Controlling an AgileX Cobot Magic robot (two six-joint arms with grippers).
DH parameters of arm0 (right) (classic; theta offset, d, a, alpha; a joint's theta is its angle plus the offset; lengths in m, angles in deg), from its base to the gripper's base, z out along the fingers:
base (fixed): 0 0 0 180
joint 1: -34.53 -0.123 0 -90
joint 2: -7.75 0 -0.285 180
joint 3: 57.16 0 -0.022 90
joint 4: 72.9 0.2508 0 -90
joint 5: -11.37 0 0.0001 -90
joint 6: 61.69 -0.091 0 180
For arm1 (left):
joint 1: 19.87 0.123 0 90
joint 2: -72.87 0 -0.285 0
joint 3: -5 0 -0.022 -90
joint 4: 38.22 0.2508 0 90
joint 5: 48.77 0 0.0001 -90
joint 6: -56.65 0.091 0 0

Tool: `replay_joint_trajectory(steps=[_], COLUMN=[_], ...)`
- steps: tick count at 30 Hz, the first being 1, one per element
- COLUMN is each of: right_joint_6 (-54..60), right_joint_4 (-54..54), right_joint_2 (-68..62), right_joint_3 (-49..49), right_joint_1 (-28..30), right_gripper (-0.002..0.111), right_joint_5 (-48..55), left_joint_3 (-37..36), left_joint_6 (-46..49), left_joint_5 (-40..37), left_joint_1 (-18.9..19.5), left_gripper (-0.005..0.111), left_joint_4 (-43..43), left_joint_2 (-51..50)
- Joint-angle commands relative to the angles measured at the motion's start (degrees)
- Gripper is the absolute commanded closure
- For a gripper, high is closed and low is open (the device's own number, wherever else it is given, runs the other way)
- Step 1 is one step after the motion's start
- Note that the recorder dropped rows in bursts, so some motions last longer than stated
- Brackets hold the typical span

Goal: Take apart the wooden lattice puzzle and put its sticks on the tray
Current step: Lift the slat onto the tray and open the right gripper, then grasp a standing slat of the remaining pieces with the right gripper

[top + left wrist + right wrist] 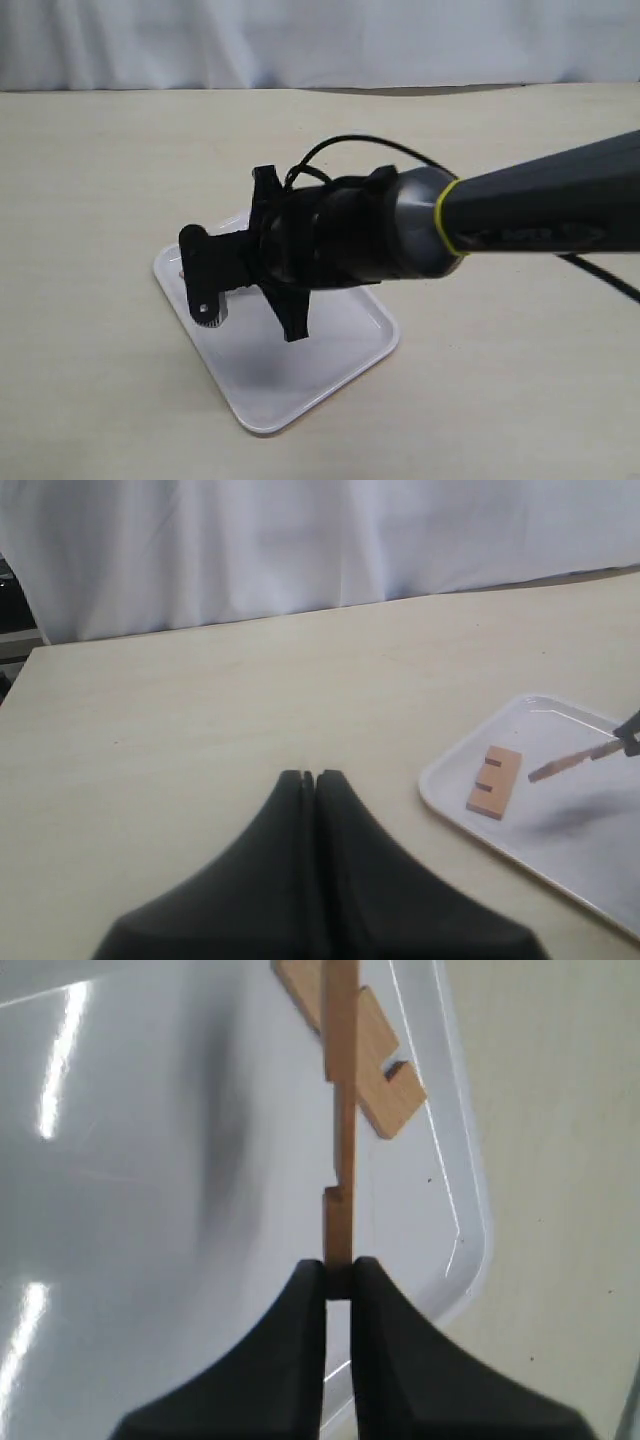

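exterior: above, oblique | left: low, distant | right: close | shared: tray (pixel 300 395)

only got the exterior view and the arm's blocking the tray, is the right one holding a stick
Observer: Yes. The right fingers are shut on a stick, held edge-on above the tray.
Operator: anything lying on the tray
Observer: A second stick lies flat near the tray's rim, notches showing.
Operator: and the left arm
Observer: The left fingers are shut on nothing, over the bare table, off to the side of the tray.
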Motion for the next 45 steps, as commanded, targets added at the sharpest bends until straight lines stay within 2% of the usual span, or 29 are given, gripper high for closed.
replay_joint_trajectory(steps=[1,2,4,5,7,8,14,18,24,32,35,45], right_joint_6=[-12.65,-12.99,-12.99,-12.99,-12.99,-12.99,-12.99,-12.99,-12.99,-12.99,-12.99,-13.23], right_joint_4=[-15.53,-15.53,-15.01,-13.48,-10.53,-10.04,-3.67,1.34,18.84,44.76,48.34,49.44], right_joint_2=[-1.84,-1.84,-1.84,-1.84,-1.74,-1.61,1.53,5.82,9.58,7.17,5.08,0.71], right_joint_3=[0.21,0.21,0.21,0.21,0.21,0.21,0.21,-0.15,-3.76,-4.78,-4.78,-4.78], right_joint_1=[-2.97,-3.13,-3.47,-3.47,-3.47,-3.47,-3.47,-1.36,7.62,20.69,22.20,21.90], right_gripper=[0.102,0.097,0.079,0.063,0.050,0.048,0.053,0.052,0.052,0.052,0.052,0.052], right_joint_5=[0.44,0.34,1.38,1.73,2.91,3.73,6.80,6.80,9.28,11.56,11.81,11.43], left_joint_3=[-0.10,-0.10,-0.10,-0.10,-0.10,-0.10,-0.10,-0.10,-0.10,-0.10,-0.10,-0.10], left_joint_6=[0.02,0.02,0.02,0.02,0.02,0.02,0.02,0.02,0.02,0.02,0.02,0.02], left_joint_5=[0.98,0.98,0.98,0.98,0.98,0.98,0.98,0.98,0.98,0.98,0.98,0.98], left_joint_1=[-0.47,-0.47,-0.47,-0.47,-0.47,-0.47,-0.47,-0.47,-0.47,-0.47,-0.47,-0.47], left_gripper=[0.107,0.107,0.107,0.107,0.107,0.107,0.107,0.107,0.107,0.107,0.107,0.107], left_joint_4=[-0.01,-0.01,-0.01,-0.01,-0.01,-0.01,-0.01,-0.01,-0.01,-0.01,-0.01,-0.01], left_joint_2=[0.12,0.12,0.12,0.12,0.12,0.12,0.12,0.12,0.12,0.12,0.12,0.12])
